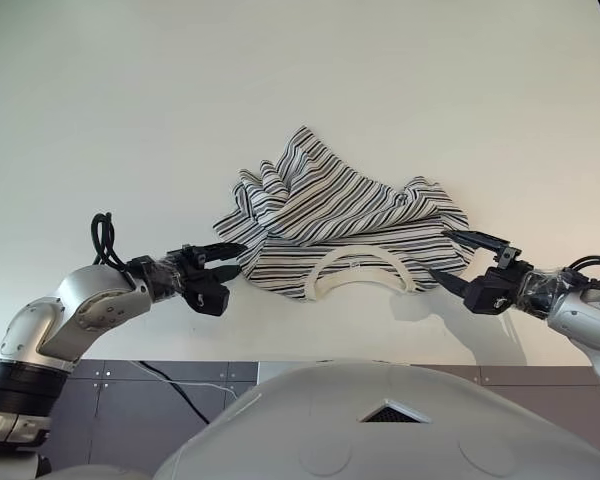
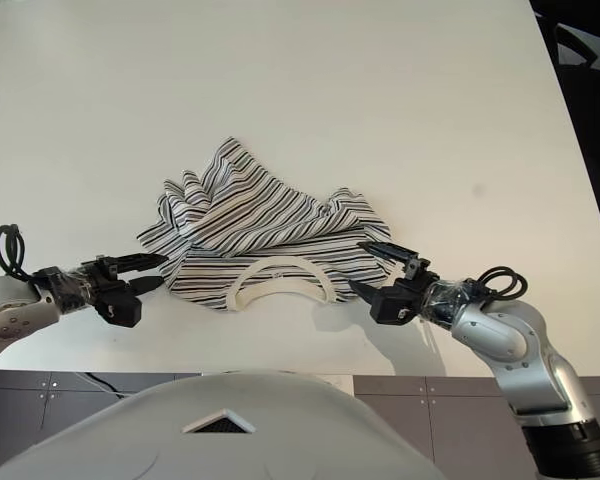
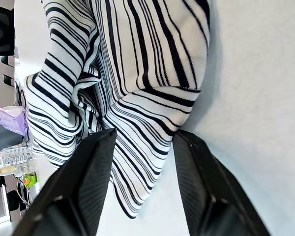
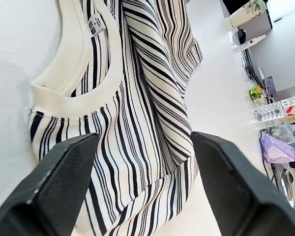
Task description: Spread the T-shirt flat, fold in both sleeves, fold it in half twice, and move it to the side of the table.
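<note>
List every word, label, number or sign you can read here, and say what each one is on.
No text here can be read with confidence.
Neck tag inside the collar of the T-shirt: dark print, too small to read.
Bottles in the room behind the table: labels blurred, unreadable.
</note>
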Robot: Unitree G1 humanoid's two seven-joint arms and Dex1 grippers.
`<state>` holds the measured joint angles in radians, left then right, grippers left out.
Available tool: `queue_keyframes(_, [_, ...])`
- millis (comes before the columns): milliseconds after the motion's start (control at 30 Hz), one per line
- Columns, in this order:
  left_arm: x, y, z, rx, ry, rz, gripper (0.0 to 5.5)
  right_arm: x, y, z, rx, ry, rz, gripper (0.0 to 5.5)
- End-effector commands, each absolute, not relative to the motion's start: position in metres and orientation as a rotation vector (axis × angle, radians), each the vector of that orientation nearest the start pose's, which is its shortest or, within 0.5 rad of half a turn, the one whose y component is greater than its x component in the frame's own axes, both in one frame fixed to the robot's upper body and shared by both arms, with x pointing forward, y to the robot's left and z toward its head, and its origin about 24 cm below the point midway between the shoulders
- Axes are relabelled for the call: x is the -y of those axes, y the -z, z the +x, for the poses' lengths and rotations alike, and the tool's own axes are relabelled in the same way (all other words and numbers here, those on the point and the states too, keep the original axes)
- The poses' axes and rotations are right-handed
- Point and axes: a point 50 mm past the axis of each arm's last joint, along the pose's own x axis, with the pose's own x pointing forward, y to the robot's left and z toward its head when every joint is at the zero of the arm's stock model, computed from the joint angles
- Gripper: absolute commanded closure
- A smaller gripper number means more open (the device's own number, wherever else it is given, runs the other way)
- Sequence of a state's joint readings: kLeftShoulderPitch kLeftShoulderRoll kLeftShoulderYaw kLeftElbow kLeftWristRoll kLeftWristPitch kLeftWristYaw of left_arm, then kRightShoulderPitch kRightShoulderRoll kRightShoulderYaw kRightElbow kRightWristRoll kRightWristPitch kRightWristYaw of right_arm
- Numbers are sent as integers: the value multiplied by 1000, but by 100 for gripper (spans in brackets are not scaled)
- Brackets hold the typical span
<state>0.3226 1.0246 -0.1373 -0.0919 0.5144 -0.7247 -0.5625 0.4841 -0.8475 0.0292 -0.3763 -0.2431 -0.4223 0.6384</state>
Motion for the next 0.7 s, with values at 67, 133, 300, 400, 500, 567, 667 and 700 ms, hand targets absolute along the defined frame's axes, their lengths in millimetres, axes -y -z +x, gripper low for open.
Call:
queue_keyframes(67, [-231,-33,131,-132,1445,1335,342,206,-71,143,-36,-1046,-1040,206])
queue_keyframes(133, [-228,-31,130,-129,1448,1322,342,206,-71,143,-35,-1046,-1040,206])
queue_keyframes(300, [-222,-25,134,-110,1425,1315,342,206,-71,143,-30,-1041,-1038,206])
queue_keyframes(400, [-221,-21,140,-104,1401,1338,342,205,-71,142,-25,-1040,-1034,206])
queue_keyframes(500, [-218,-17,143,-94,1402,1342,342,205,-71,142,-21,-1040,-1033,206])
queue_keyframes(567, [-216,-16,144,-83,1401,1341,342,205,-70,142,-20,-1040,-1035,206])
queue_keyframes(667, [-218,-17,146,-77,1394,1352,371,205,-70,142,-22,-1038,-1037,206])
queue_keyframes(700, [-219,-17,146,-78,1395,1354,395,206,-70,142,-24,-1037,-1039,206])
